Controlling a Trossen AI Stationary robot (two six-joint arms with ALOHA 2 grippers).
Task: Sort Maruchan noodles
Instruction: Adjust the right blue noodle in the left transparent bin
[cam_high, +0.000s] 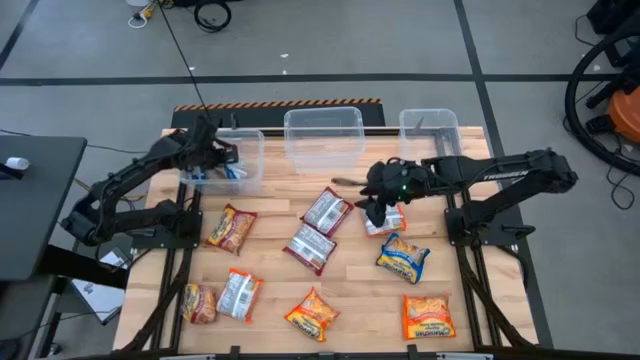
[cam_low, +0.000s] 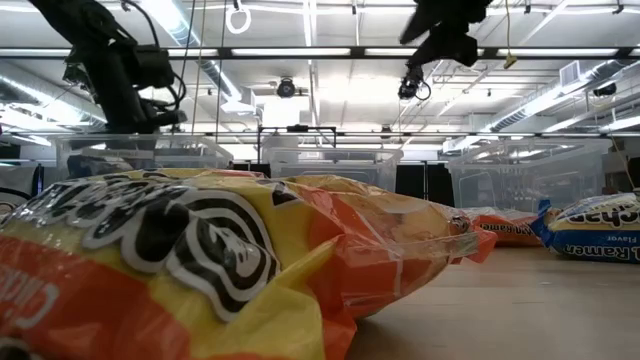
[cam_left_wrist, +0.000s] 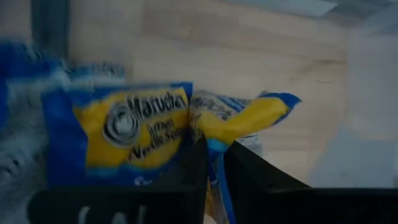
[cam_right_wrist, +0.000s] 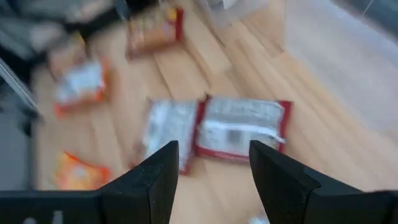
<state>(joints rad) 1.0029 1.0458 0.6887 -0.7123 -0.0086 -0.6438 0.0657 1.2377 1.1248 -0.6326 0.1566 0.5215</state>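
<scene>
Left gripper (cam_left_wrist: 214, 158) inside left tub (cam_high: 245, 160), fingers narrow, pinching blue-yellow packet (cam_left_wrist: 242, 115); second blue-yellow packet (cam_left_wrist: 118, 134) flat just beside — wrist view only. Right gripper (cam_right_wrist: 211, 163) wide, empty, just right of two red-silver packets (cam_right_wrist: 239, 127). High view: other packets (cam_high: 312, 312) scattered on table (cam_high: 270, 215).

Three clear plastic tubs (cam_high: 323, 135) line the wooden table (cam_high: 355, 290) toward twelve o'clock. A black desk (cam_high: 35, 200) stands at nine o'clock
</scene>
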